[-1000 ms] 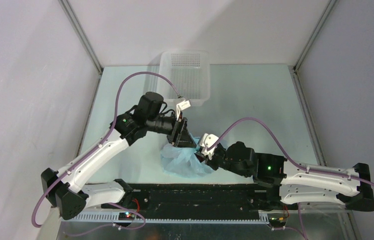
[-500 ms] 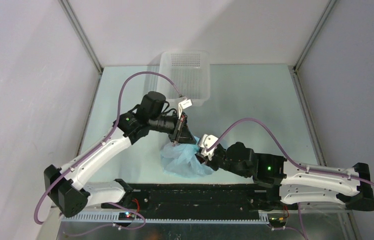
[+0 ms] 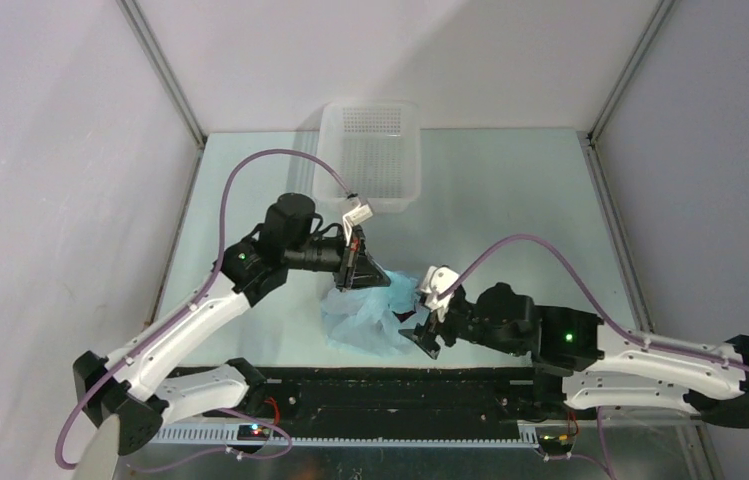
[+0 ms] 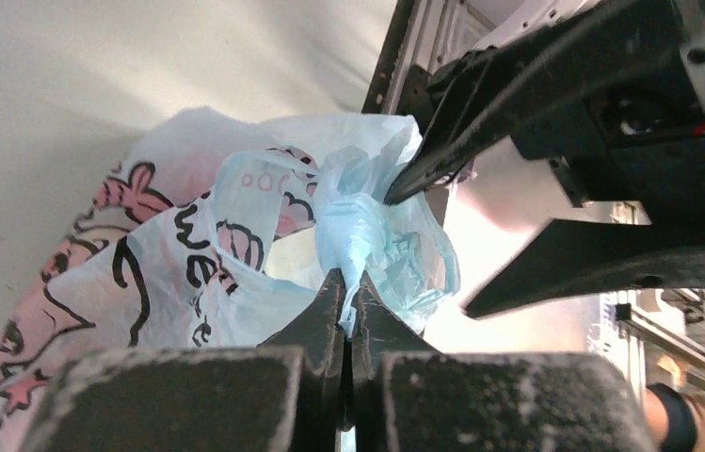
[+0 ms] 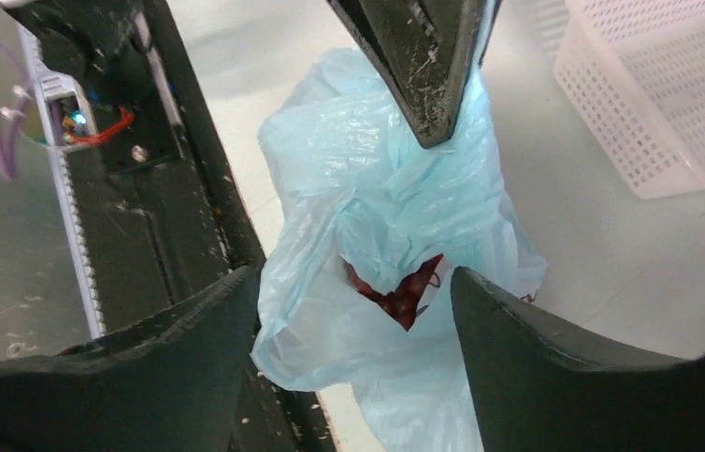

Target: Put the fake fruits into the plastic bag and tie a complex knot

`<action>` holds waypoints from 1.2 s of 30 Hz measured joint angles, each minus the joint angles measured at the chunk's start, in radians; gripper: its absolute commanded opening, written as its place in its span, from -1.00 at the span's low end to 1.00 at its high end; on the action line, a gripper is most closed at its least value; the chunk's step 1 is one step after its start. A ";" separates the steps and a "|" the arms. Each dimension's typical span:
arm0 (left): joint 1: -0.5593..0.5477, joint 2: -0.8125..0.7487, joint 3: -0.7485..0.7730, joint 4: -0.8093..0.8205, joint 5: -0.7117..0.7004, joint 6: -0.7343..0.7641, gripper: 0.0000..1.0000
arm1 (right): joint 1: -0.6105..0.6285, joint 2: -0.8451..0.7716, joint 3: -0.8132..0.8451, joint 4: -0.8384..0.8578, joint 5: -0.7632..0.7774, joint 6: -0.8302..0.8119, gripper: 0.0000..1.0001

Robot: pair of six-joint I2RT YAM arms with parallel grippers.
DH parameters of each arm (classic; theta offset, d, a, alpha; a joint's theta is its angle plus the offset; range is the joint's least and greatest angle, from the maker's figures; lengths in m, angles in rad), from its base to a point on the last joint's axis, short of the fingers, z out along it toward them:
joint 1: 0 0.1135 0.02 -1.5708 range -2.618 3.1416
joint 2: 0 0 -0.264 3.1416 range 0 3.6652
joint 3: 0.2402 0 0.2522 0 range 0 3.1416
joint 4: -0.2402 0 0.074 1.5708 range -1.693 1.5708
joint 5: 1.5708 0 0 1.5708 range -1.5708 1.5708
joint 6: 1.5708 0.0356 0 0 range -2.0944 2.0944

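Observation:
The light-blue plastic bag (image 3: 368, 318) lies near the table's front edge, pink and black prints showing on its side (image 4: 141, 273). My left gripper (image 4: 348, 280) is shut on a strip of the bag's plastic just under the bunched, twisted knot (image 4: 381, 231). Its tip (image 5: 428, 85) comes down onto the bag's top in the right wrist view. My right gripper (image 5: 353, 275) stands open, with the bag (image 5: 395, 207) ahead of its fingers, apart from them. Of the fake fruits (image 5: 397, 290), only a dark-red patch shows through a gap in the plastic.
A white perforated basket (image 3: 370, 155) stands at the back of the table, seen also as the basket (image 5: 654, 89) in the right wrist view. The black rail (image 3: 380, 390) of the arm bases runs just in front of the bag.
My right gripper has opened, let go of the bag and drawn back to the right. My left gripper has shut on the bag's plastic.

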 measured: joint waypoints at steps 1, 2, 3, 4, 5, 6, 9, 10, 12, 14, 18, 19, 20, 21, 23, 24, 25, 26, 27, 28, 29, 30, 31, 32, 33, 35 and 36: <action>0.000 -0.010 0.000 0.013 0.000 0.010 -1.00 | -0.005 -0.014 0.012 -0.013 -0.012 0.009 0.75; 0.000 -0.018 0.000 0.023 -0.001 0.018 -1.00 | -0.016 -0.032 0.027 -0.023 -0.030 0.019 0.77; 0.000 -0.024 -0.003 0.035 -0.003 0.029 -1.00 | -0.028 -0.043 0.039 -0.028 -0.042 0.027 0.79; 0.000 -0.030 -0.007 0.044 -0.004 0.035 -1.00 | -0.050 -0.056 0.055 -0.036 -0.058 0.043 0.80; 0.000 -0.039 -0.017 0.054 -0.011 0.047 -1.00 | -0.068 -0.062 0.074 -0.046 -0.077 0.063 0.80; 0.000 -0.046 -0.027 0.060 -0.014 0.053 -1.00 | -0.101 -0.071 0.088 -0.050 -0.087 0.079 0.81; -0.011 -0.073 -0.064 0.086 -0.055 0.075 -1.00 | -0.170 -0.077 0.135 -0.066 -0.090 0.176 0.76; -0.018 -0.084 -0.074 0.094 -0.074 0.080 -1.00 | -0.187 -0.076 0.151 -0.069 -0.075 0.220 0.75; -0.040 -0.110 -0.095 0.114 -0.124 0.095 -1.00 | -0.206 -0.076 0.172 -0.070 -0.040 0.332 0.74; -0.069 -0.140 -0.115 0.135 -0.178 0.112 -1.00 | -0.217 -0.084 0.178 -0.063 -0.004 0.473 0.63; -0.132 -0.201 -0.160 0.182 -0.303 0.145 -1.00 | -0.216 -0.094 0.147 0.002 0.039 0.787 0.58; -0.147 -0.215 -0.175 0.200 -0.335 0.154 -1.00 | -0.204 -0.095 0.130 0.024 0.051 0.864 0.59; -0.157 -0.226 -0.188 0.210 -0.360 0.159 -1.00 | -0.187 -0.093 0.114 0.045 0.066 0.925 0.59; -0.169 -0.238 -0.201 0.220 -0.387 0.166 -1.00 | -0.163 -0.086 0.097 0.068 0.082 0.989 0.59; -0.193 -0.260 -0.228 0.236 -0.445 0.181 -1.00 | -0.113 -0.060 0.068 0.097 0.113 1.098 0.59; -0.206 -0.269 -0.237 0.241 -0.466 0.188 -1.00 | -0.091 -0.049 0.061 0.102 0.128 1.139 0.59; -0.221 -0.278 -0.247 0.248 -0.490 0.196 -1.00 | -0.068 -0.031 0.054 0.109 0.146 1.183 0.58; -0.237 -0.288 -0.257 0.255 -0.517 0.208 -1.00 | -0.046 -0.010 0.047 0.116 0.164 1.225 0.58; -0.249 -0.295 -0.263 0.259 -0.533 0.214 -1.00 | -0.026 0.006 0.039 0.121 0.180 1.260 0.57; -0.263 -0.302 -0.269 0.264 -0.551 0.219 -1.00 | -0.009 0.018 0.035 0.124 0.199 1.293 0.57; -0.278 -0.308 -0.275 0.270 -0.571 0.226 -1.00 | 0.006 0.030 0.032 0.127 0.219 1.326 0.56; -0.288 -0.312 -0.277 0.270 -0.585 0.232 -1.00 | 0.016 0.040 0.031 0.129 0.232 1.352 0.54; -0.301 -0.315 -0.280 0.273 -0.601 0.235 -1.00 | 0.028 0.051 0.031 0.132 0.253 1.385 0.54; -0.309 -0.319 -0.282 0.276 -0.613 0.238 -1.00 | 0.038 0.062 0.031 0.133 0.272 1.412 0.53; -0.319 -0.322 -0.284 0.279 -0.626 0.241 -1.00 | 0.047 0.074 0.031 0.134 0.295 1.441 0.53; -0.340 -0.336 -0.295 0.288 -0.650 0.245 -1.00 | 0.068 0.098 0.031 0.134 0.341 1.492 0.53; -0.348 -0.343 -0.300 0.292 -0.659 0.249 -1.00 | 0.079 0.109 0.031 0.131 0.365 1.517 0.53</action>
